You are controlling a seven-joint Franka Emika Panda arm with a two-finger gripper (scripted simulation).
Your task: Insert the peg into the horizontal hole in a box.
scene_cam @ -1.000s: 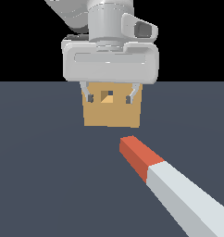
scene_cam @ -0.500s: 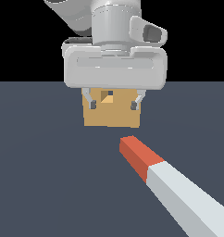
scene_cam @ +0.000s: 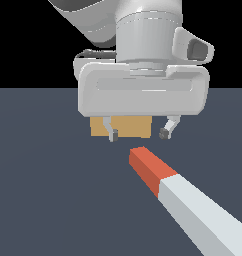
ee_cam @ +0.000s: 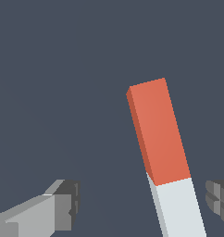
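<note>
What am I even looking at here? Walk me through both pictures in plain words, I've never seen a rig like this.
This is a simulated robot arm. Its gripper, a two-fingered claw, hangs open and holds nothing. The exterior view comes from a camera off the arm; the wrist view looks down from a camera on the arm's wrist, so you see the fingers at the edges. On the dark floor lies the peg, a long grey-white bar with a red end. Behind the gripper sits the tan box; its hole is hidden by the gripper now.

One peg [scene_cam: 185, 200], lying just in front of the gripper [scene_cam: 138, 134]. One box [scene_cam: 128, 127], partly hidden behind that single gripper. Two fingers [scene_cam: 112, 134] on it, spread apart, holding nothing.
</note>
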